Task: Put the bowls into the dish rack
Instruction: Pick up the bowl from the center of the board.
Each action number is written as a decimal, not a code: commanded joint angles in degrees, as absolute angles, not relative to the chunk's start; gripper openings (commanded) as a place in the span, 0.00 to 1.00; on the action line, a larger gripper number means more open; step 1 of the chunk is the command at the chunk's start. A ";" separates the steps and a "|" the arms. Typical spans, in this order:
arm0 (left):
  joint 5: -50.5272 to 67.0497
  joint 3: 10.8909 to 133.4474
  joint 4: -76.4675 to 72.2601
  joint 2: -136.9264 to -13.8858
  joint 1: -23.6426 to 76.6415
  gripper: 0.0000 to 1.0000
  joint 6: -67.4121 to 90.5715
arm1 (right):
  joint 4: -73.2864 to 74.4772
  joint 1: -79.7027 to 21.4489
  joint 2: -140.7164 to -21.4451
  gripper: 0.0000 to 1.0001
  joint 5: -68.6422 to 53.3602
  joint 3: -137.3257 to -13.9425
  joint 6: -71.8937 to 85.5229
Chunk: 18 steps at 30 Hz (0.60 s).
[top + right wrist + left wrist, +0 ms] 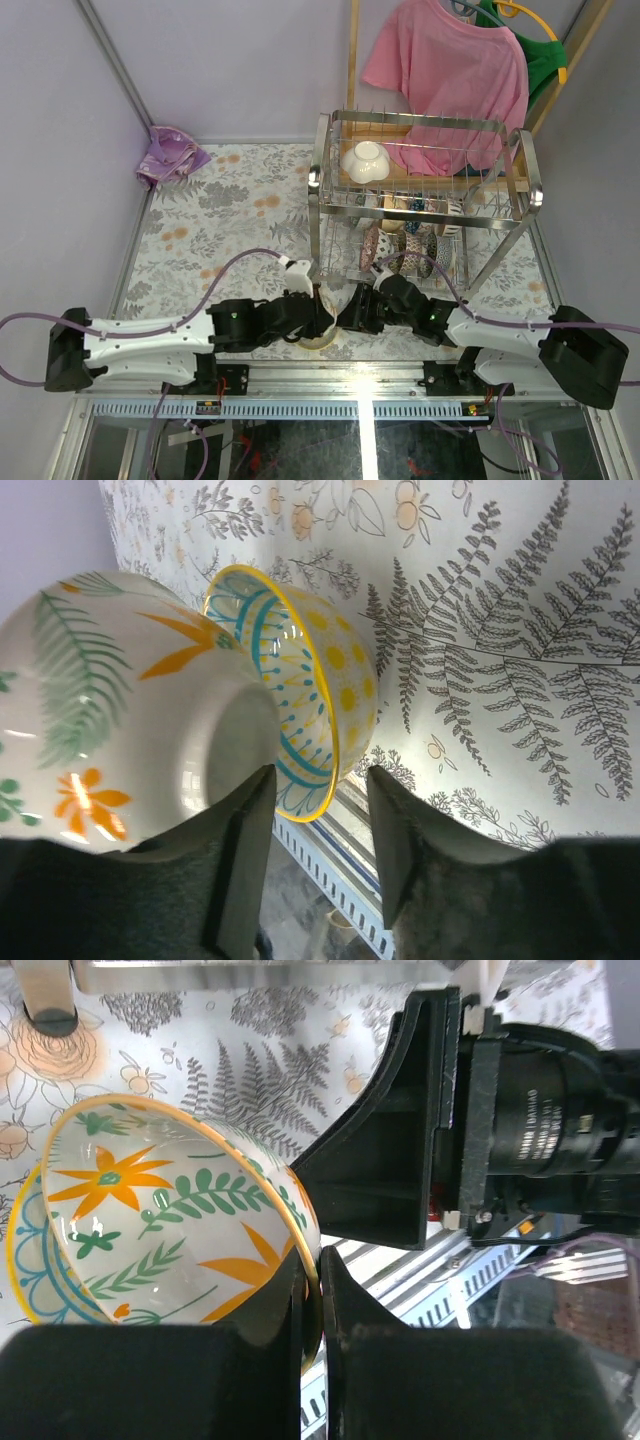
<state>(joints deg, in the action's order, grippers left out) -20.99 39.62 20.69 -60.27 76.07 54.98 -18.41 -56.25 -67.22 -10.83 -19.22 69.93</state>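
Your left gripper is clamped on the rim of the orange-flower bowl, at the near table edge in front of the dish rack. Your right gripper is open, with the rim of the blue-and-yellow bowl between its jaws.

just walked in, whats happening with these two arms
Bowls are being handled in front of the dish rack, which holds a white bowl and several patterned bowls. The left gripper is shut on the rim of the floral bowl; the right gripper stands open astride the rim of the blue-and-yellow bowl.
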 commanded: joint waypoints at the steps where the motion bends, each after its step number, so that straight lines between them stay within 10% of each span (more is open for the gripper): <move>1: -25.20 41.24 21.48 -54.23 75.84 0.00 53.68 | -14.48 -56.80 -62.85 0.55 -7.77 -21.59 66.02; 7: -30.84 41.47 26.70 -47.66 75.78 0.00 54.06 | -7.36 -56.78 -56.85 0.78 -5.34 -23.32 63.63; 18: -30.92 37.55 27.16 -40.88 66.11 0.00 53.76 | 5.48 -56.79 -41.72 0.86 0.20 -24.43 63.09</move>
